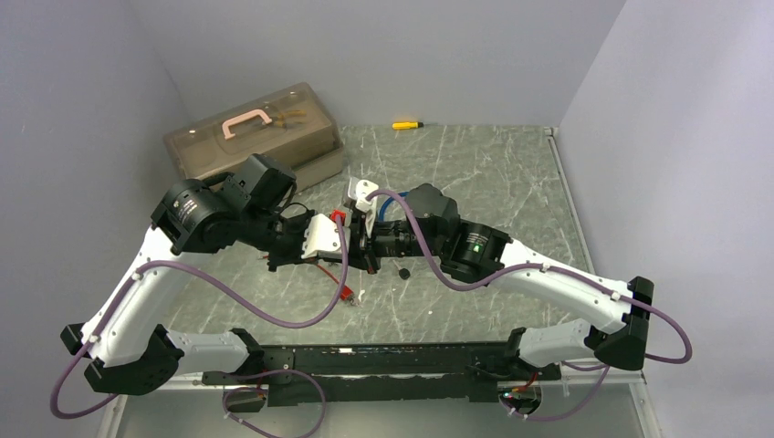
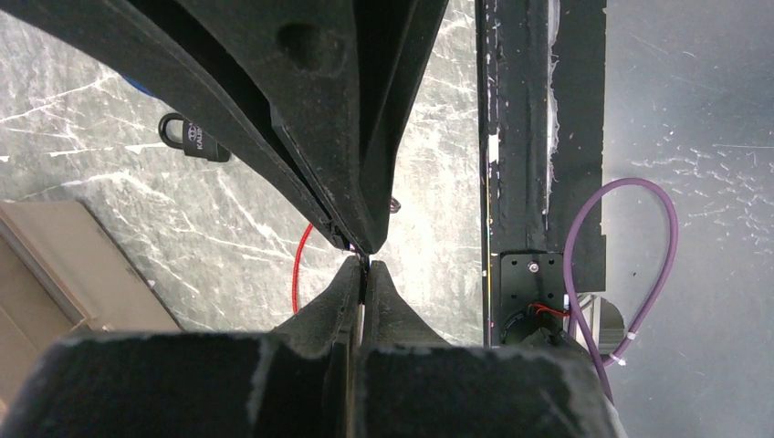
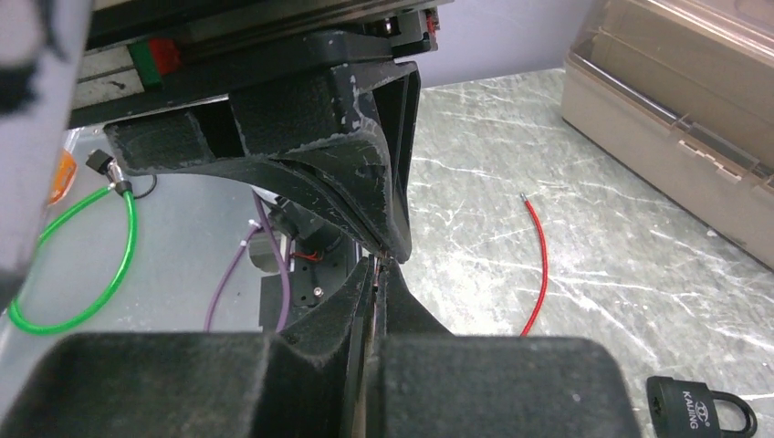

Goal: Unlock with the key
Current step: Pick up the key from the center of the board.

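A grey-green marbled tabletop (image 1: 493, 182) fills the scene, walled by plain pale panels. Two white and black robot arms reach inward from its near edge, the left arm (image 1: 137, 283) and the right arm (image 1: 557, 278), and we see their tips meeting nose to nose over the middle of the surface. At the far left stands a translucent brown toolbox (image 1: 246, 146) with a pink handle, its lid down. The left end effector (image 2: 365, 272) has its two black fingers pressed fully together, and the right end effector (image 3: 377, 272) is likewise clamped closed. The seam of each is so narrow that we cannot tell whether anything thin is pinched there. We cannot make out the key in any view. A red wire (image 3: 540, 255) lies curved on the tabletop below the meeting tips. The padlock (image 3: 701, 408), small, black and with white lettering, lies flat on the tabletop near the right end effector, apart from both sets of fingers. A small yellow screwdriver (image 1: 407, 124) rests by the back wall
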You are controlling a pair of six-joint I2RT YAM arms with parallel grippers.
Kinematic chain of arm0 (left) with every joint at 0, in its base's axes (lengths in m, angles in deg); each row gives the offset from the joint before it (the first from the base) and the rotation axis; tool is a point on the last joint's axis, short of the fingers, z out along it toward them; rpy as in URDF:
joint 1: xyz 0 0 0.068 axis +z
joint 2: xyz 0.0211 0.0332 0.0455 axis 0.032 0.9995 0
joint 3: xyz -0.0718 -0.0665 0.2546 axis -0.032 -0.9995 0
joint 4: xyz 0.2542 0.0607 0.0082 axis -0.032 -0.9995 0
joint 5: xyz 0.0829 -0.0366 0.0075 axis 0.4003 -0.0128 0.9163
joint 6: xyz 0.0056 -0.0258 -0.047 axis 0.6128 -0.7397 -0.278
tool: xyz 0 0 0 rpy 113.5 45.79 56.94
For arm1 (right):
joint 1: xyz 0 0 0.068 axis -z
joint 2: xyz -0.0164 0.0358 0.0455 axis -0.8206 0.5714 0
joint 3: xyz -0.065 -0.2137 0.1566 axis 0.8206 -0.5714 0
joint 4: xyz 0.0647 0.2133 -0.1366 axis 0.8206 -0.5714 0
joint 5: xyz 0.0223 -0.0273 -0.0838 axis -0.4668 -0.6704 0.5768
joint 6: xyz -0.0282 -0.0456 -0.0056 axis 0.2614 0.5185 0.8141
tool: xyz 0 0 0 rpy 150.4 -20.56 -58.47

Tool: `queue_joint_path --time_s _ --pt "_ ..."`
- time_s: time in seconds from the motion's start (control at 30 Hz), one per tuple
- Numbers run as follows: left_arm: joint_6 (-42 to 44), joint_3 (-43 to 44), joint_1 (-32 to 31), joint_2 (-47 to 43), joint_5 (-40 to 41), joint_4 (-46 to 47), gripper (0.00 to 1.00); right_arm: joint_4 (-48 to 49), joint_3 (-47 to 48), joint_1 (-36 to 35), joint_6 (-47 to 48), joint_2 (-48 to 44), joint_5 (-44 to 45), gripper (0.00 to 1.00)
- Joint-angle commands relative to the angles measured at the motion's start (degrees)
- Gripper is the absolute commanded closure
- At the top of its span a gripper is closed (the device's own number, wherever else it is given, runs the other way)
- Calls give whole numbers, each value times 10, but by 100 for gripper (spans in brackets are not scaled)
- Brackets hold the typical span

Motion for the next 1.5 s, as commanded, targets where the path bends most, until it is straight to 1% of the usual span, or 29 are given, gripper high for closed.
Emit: queue_joint_path --time_s 0.0,0.07,0.17,0.3,0.4,0.57,0.7,0.83,1.03,1.2,1.23,1.33,1.43,1.47 --pt "-5 32 -4 -12 -8 -3 100 -71 32 6 16 13 16 100" --pt "-6 35 -4 -12 -7 -1 100 -77 28 5 15 13 17 100" --pt "-11 35 -4 -19 -3 7 100 -61 6 6 7 1 24 100" --pt "-29 33 -4 -38 -1 43 100 -38 -18 5 -5 -14 26 100" --pt "-41 31 -4 -48 -13 61 100 -17 -33 6 -13 -24 27 100" --pt "-51 22 -4 -46 -41 63 100 -7 -30 6 -18 -26 28 100" --pt "-62 23 -4 -46 -48 80 100 31 -46 5 -38 -34 23 100" --pt "-59 29 -4 -48 -43 90 100 21 -44 6 -46 -25 16 100" --pt "-46 8 -4 -69 -40 107 100 25 -59 6 -49 -32 34 100" --pt "-46 8 -4 -71 -49 108 100 16 -52 5 -51 -24 38 81" --pt "-43 7 -4 -72 -54 106 100 17 -51 5 -51 -23 37 80" --pt "-37 5 -4 -72 -62 98 100 25 -48 6 -51 -22 37 79" --pt "-34 6 -4 -71 -65 95 100 30 -45 6 -51 -22 35 82" --pt "-34 5 -4 -72 -65 96 100 30 -44 5 -51 -22 34 85"
